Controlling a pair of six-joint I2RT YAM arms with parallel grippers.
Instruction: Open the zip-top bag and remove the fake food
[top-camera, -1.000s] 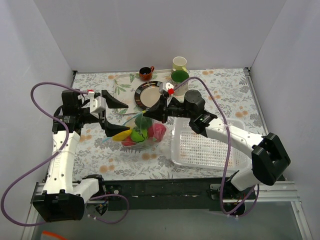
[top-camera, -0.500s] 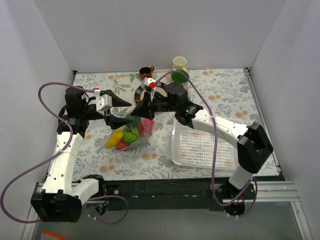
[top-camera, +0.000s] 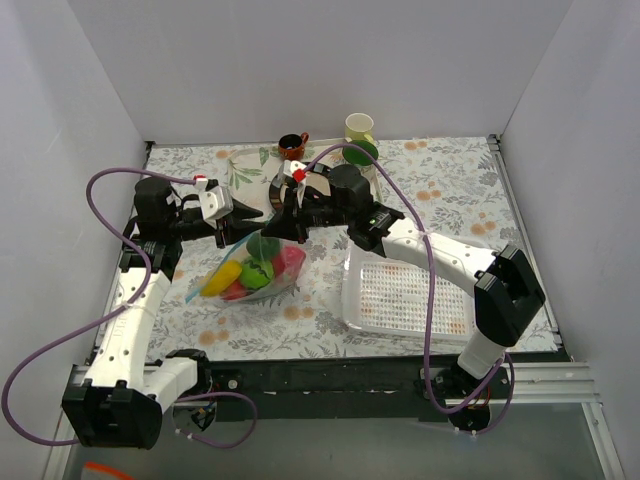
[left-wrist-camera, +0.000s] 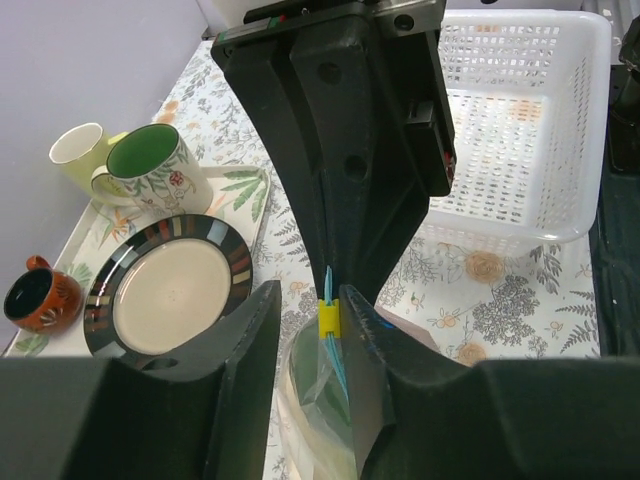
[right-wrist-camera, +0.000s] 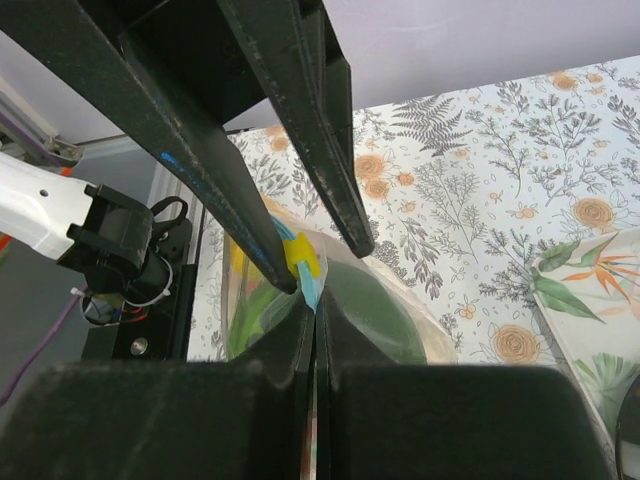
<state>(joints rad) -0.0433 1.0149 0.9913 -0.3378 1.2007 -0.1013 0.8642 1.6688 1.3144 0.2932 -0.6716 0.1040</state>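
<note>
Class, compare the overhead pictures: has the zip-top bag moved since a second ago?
Yes. The zip-top bag has shifted left, away from the white basket, which stayed put.

Left end effector ajar, right end effector clamped.

The table, draped in a white cloth printed with orange flowers and grey leaves, carries a white perforated plastic basket at the right and a floral rectangular tray at the back.
</note>
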